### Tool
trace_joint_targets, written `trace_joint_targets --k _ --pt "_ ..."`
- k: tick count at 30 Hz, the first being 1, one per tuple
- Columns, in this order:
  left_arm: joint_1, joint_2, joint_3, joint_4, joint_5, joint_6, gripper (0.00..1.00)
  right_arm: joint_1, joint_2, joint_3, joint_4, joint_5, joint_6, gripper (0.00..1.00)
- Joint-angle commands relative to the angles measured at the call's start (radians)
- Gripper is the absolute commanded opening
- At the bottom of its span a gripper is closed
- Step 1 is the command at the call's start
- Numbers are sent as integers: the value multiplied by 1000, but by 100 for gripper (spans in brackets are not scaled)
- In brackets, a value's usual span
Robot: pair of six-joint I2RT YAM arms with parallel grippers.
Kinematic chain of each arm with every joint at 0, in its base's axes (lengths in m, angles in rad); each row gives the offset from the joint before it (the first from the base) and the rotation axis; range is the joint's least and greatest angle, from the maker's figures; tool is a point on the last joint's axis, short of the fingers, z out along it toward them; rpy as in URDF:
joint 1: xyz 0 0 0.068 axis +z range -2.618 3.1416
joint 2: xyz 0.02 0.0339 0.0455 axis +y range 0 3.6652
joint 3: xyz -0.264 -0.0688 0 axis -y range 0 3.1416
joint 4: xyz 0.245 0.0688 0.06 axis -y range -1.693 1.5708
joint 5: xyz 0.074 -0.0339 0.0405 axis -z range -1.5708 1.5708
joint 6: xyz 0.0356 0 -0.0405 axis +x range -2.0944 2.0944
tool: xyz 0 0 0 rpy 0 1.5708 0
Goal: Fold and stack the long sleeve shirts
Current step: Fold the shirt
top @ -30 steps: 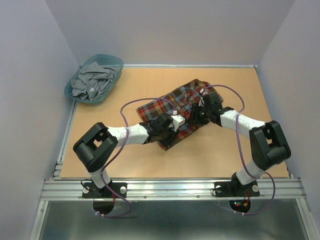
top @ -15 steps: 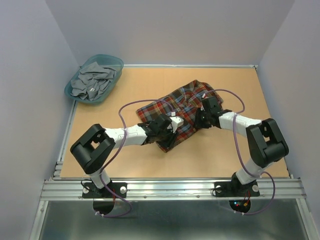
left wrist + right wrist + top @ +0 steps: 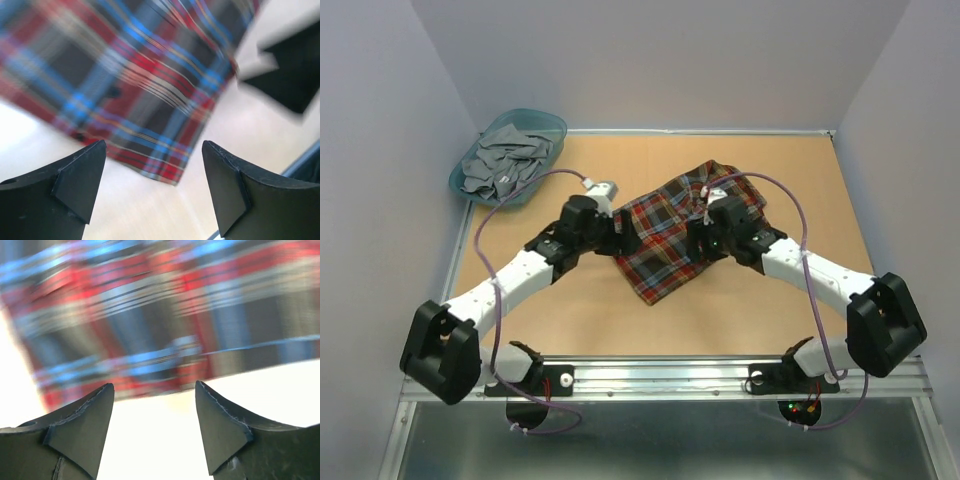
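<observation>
Top view overhead, wide; wrist views close, sharing shirt point(image 3: 660, 240).

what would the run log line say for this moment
plaid shirt: rumpled, mid-table | left claw: open, empty | right claw: open, empty | teal basket: grey clothes inside

Left gripper point(image 3: 154, 145) above plaid shirt point(image 3: 150, 75) edge.
Jaws spread wide, nothing between them. Blurred red, blue and dark plaid fills the upper frame, its corner lying on the pale table point(image 3: 235, 145). Blurred black shape point(image 3: 295, 70) at upper right.
</observation>
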Motion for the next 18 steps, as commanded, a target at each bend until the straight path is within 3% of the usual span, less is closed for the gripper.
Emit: trace_joint_targets --k 1,8,12,18 --pt "162 -100 -85 31 -16 -170 89 146 -27 48 -25 77 -41 72" --pt "324 -137 -216 66 14 -323 89 371 81 86 -29 116 -85 72" --pt "347 -174 -273 83 -13 -391 89 467 157 118 -26 119 -120 72" --pt "349 -215 -300 38 -85 -486 89 506 230 122 7 90 -208 69"
